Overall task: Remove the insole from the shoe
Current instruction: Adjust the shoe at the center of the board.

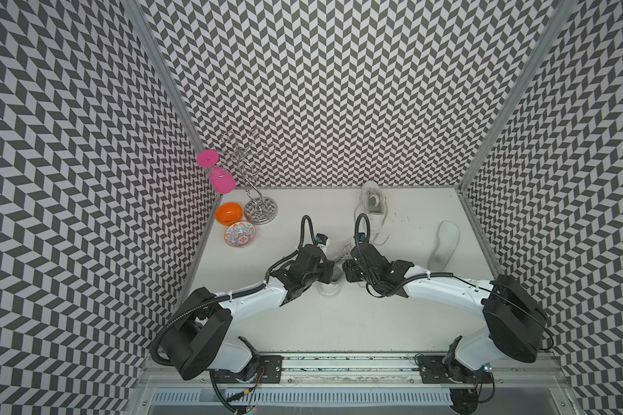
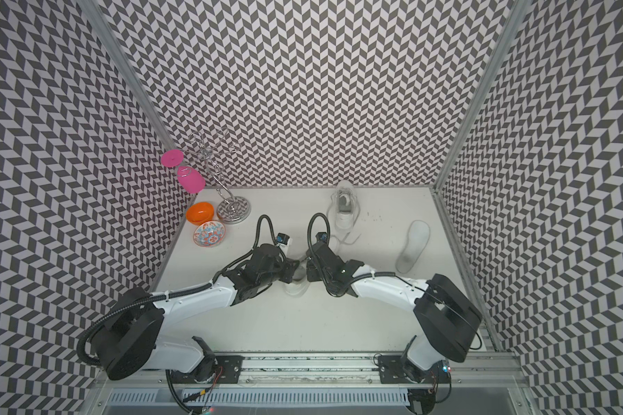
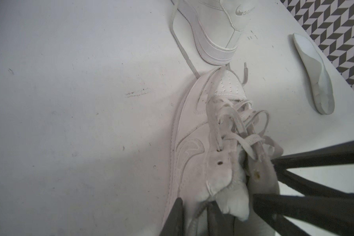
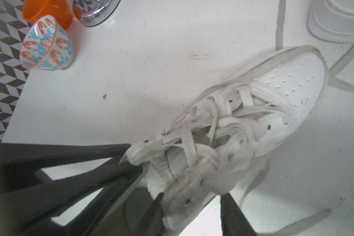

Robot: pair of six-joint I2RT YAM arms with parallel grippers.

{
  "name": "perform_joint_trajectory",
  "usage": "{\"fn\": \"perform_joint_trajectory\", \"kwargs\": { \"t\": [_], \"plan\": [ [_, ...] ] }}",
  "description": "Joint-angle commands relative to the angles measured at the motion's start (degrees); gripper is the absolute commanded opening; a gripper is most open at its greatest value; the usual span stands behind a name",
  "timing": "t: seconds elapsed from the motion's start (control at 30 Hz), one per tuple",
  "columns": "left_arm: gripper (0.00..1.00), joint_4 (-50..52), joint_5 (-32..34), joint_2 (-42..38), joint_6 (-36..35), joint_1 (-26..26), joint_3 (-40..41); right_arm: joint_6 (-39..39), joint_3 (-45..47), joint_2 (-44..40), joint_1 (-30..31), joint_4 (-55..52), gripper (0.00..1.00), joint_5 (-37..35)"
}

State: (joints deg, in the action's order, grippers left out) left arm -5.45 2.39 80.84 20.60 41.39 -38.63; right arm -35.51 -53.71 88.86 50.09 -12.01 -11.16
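The table (image 1: 339,323) is a flat white surface, bounded on three sides by patterned walls. Small dark scuff marks (image 3: 138,92) show on it.

Items resting directly on the table:
- Far-left corner: an orange bowl (image 1: 228,213), a patterned bowl (image 1: 240,234) just in front of it, and the round chrome base (image 1: 261,212) of a wire stand beside both.
- Far edge, right of centre: rear shoe (image 1: 372,204), white, upright.
- Centre: front shoe (image 4: 284,85), white, sole down, toe close to the rear shoe's heel.
- Between the two shoes: loose laces (image 4: 280,30) lying flat.
- Right side, near the wall: a loose white insole (image 1: 444,244), well apart from both shoes.
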Motion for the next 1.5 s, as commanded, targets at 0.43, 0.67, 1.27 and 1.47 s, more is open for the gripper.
{"fn": "perform_joint_trajectory", "kwargs": {
  "t": [0.43,0.67,1.27,1.47],
  "plan": [
    [0.0,3.1,8.4,-0.3,5.3,-0.2,-1.6,-1.4,3.1,-5.1,0.1,-2.9,0.13,-10.0],
    [0.0,3.5,9.3,-1.0,6.6,-0.8,-1.2,-1.9,4.1,-5.4,-0.3,-3.5,0.13,-11.9],
    [0.0,0.1,1.3,-1.4,5.9,1.8,-1.2,1.8,3.4,-3.5,-3.4,0.2,0.25,-6.0],
    [0.24,2.5,4.4,1.8,4.7,3.5,-4.7,2.4,0.6,-0.1,-3.4,0.4,0.26,-5.6]
  ]
}}
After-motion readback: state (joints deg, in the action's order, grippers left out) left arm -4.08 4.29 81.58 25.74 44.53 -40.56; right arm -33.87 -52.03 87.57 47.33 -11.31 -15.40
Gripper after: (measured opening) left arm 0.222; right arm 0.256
